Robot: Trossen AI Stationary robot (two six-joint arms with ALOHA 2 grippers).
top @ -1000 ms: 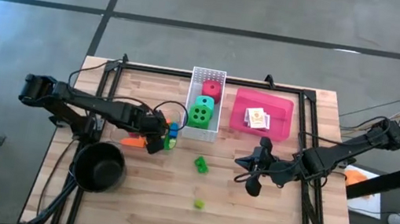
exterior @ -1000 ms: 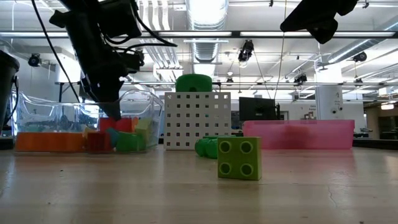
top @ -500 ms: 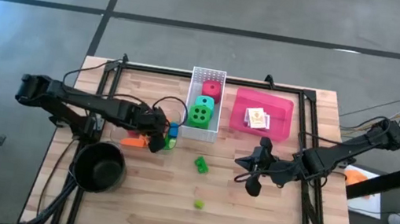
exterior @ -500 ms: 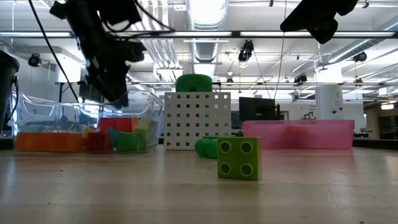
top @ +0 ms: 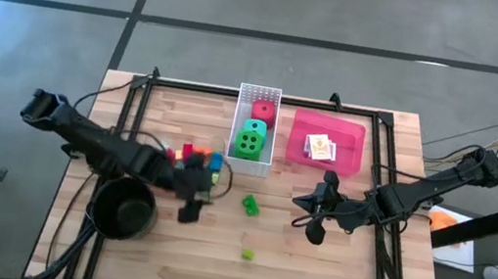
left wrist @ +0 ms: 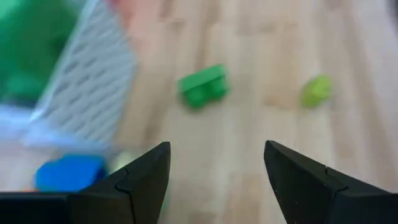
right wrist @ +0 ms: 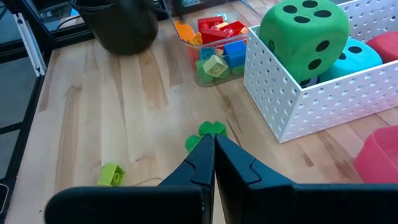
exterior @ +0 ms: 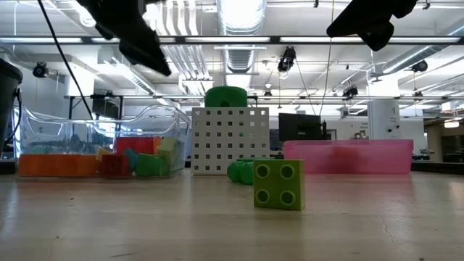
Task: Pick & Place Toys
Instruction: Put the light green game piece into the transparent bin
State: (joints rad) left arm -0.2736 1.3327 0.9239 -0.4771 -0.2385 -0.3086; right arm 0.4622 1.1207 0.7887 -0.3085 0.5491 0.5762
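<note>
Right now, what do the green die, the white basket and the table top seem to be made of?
The green die looks like soft foam or matte rubber: rounded edges, no shine, though I cannot be sure. The white basket appears to be rigid plastic or coated metal, with walls pierced by regular small holes. The table top looks like wood, laid in light planks with visible grain and a smooth finish.

You've got 2 dark arms, both matte black w/ jointed segments and thin black cables along them. Left gripper [left wrist: 214,180]: 2 angular black fingers. Right gripper [right wrist: 213,163]: same blocky black fingers, faceted edges.
</note>
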